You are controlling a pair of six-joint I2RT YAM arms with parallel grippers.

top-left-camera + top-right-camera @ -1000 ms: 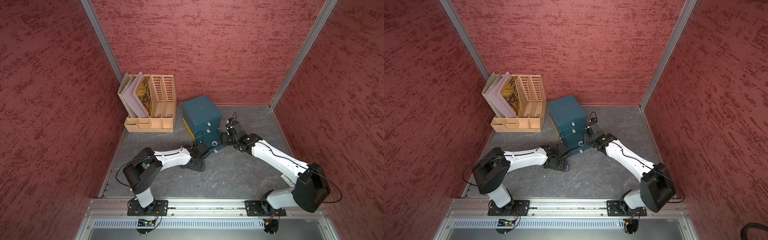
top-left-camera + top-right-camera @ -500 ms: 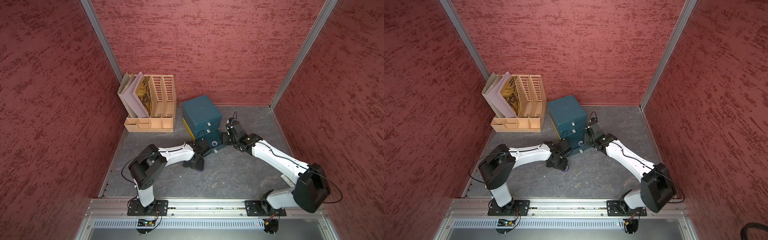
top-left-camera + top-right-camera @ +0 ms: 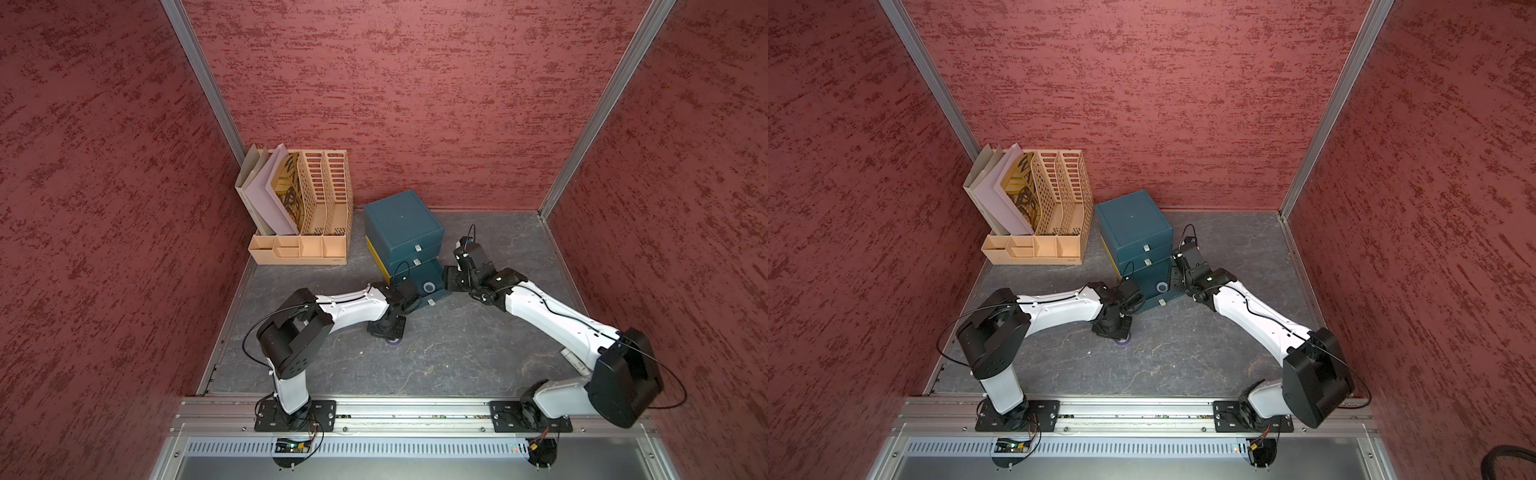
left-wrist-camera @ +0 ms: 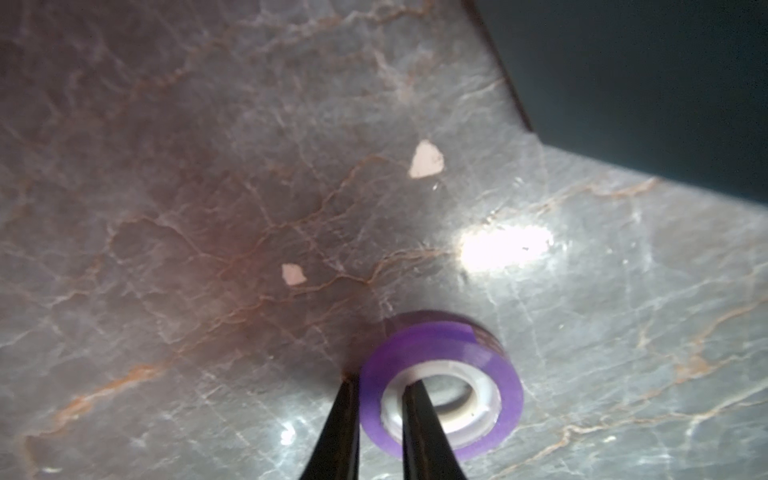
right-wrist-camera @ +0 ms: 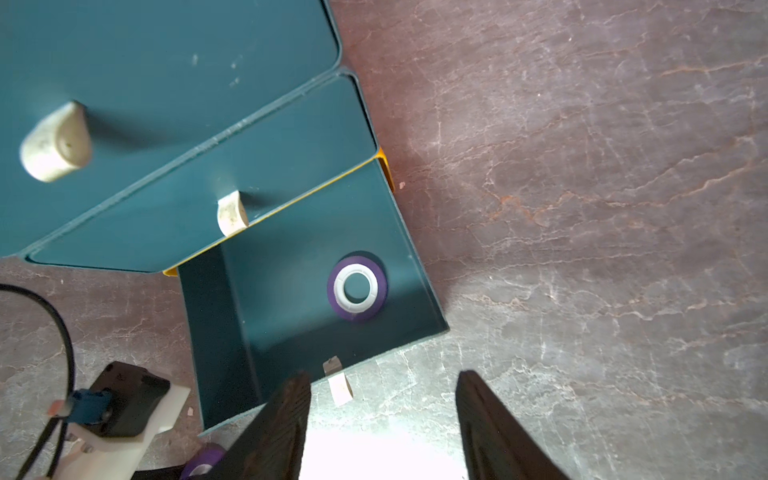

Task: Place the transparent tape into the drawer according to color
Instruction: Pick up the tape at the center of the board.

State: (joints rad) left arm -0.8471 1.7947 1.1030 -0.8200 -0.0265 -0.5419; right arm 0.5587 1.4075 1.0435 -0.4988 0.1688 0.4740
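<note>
- Purple tape roll (image 4: 440, 386) lies flat on the grey marble-look tabletop (image 4: 208, 166), just off the front corner of the open bottom drawer (image 5: 270, 324). In a top view only its edge (image 3: 392, 341) peeks out under the left wrist.
- Left gripper (image 4: 382, 380) is clamped on that roll's wall, with one finger down in the pale core and the other outside the purple rim. I see no sign it's off the table yet.
- Second purple roll (image 5: 357, 289) already lies flat on the bottom drawer's floor, toward the right arm's side.
- My read: purple is half done and this pick is the other half.
- No red or orange-yellow rolls in any view. The two upper drawers (image 5: 270, 166) of the teal drawer unit (image 3: 401, 220) are shut, so I can't tell what they hold.
- Right gripper (image 5: 384, 374) is empty with its jaws apart, hovering just outside the bottom drawer's front wall near its knob (image 5: 338, 386).
- Edges: the lift has to clear that drawer's front wall. The bare floor beside the stored roll looks like enough landing room.
- Tight spot: both wrists crowd the drawer front. I'd keep the right arm out of the left's path.
- Tabletop toward the arm bases is open. The beige file organiser (image 3: 307, 216) is well apart.
</note>
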